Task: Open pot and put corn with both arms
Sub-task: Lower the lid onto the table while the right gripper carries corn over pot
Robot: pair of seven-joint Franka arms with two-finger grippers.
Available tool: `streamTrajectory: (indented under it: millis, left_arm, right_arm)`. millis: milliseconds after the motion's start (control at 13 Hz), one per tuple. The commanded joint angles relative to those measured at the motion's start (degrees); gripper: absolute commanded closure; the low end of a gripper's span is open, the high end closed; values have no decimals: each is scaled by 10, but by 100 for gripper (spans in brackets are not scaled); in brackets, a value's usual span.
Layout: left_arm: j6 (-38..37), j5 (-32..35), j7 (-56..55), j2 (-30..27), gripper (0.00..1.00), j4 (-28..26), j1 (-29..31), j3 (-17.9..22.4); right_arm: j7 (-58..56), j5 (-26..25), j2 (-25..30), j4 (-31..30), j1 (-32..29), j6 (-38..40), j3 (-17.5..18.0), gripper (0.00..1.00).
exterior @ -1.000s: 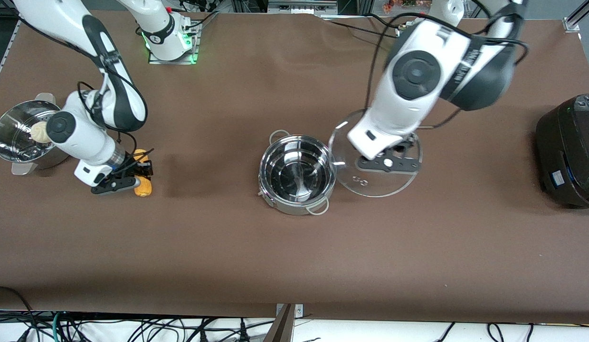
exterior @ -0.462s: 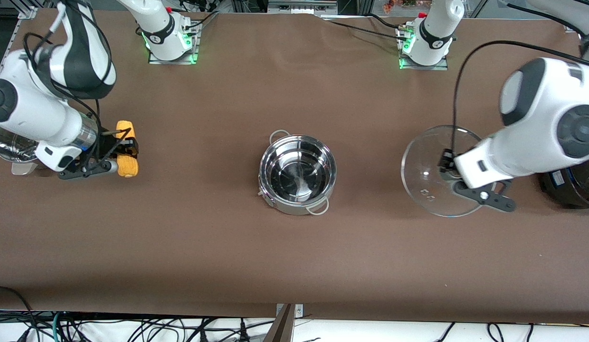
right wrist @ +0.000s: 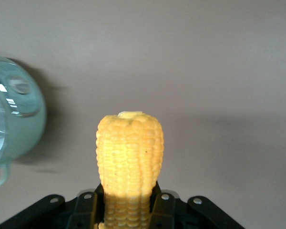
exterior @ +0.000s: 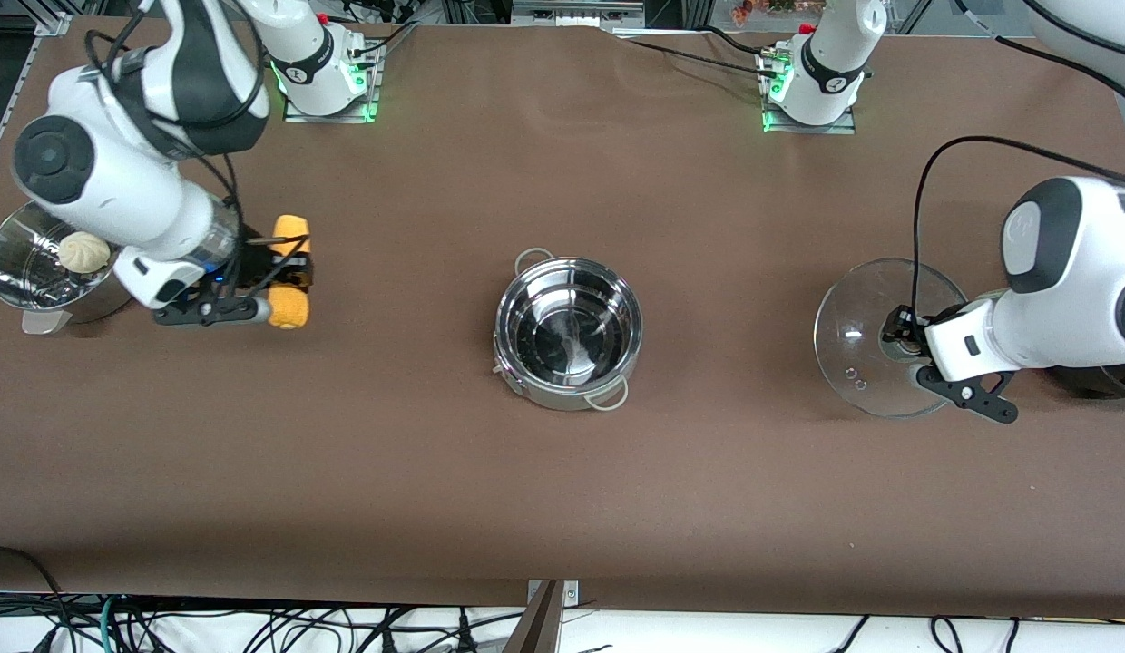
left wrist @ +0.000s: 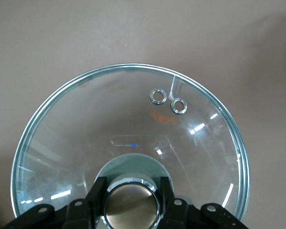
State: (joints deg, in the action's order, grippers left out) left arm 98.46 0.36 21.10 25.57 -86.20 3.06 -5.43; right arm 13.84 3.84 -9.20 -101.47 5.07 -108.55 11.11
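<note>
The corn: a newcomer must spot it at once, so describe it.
Start at the steamer pot holding a white bun, at the right arm's end of the table. Just beside it, the right gripper holds the corn, the only yellow-orange thing here.

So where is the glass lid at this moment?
The lid is off the pot, held by its knob in the left gripper over the table toward the left arm's end, beside the black cooker.
</note>
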Motion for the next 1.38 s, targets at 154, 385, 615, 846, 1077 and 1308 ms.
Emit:
streamTrajectory:
  millis: [154,385,615,846,1077,1308]
  left_arm:
    - [115,66,13,5,86,-102,5,-6]
    - [175,66,13,13,86,-149,9,-6]
    - [233,66,13,19,86,-187,15,-6]
    - [285,66,45,38,85,-203,39,-7]
    - [292,58,49,48,85,-202,48,-8]
    - [308,56,49,59,85,-206,50,-7]
  right_arm:
    - [170,-12,-20,45,74,11,15,96]
    - [285,-32,-74,112,137,12,14,97]
    - [336,-39,-101,132,172,11,14,99]
    - [400,-41,-145,175,209,3,14,99]
    - [463,-73,-197,233,245,3,14,100]
    - [492,-77,-246,294,263,1,12,100]
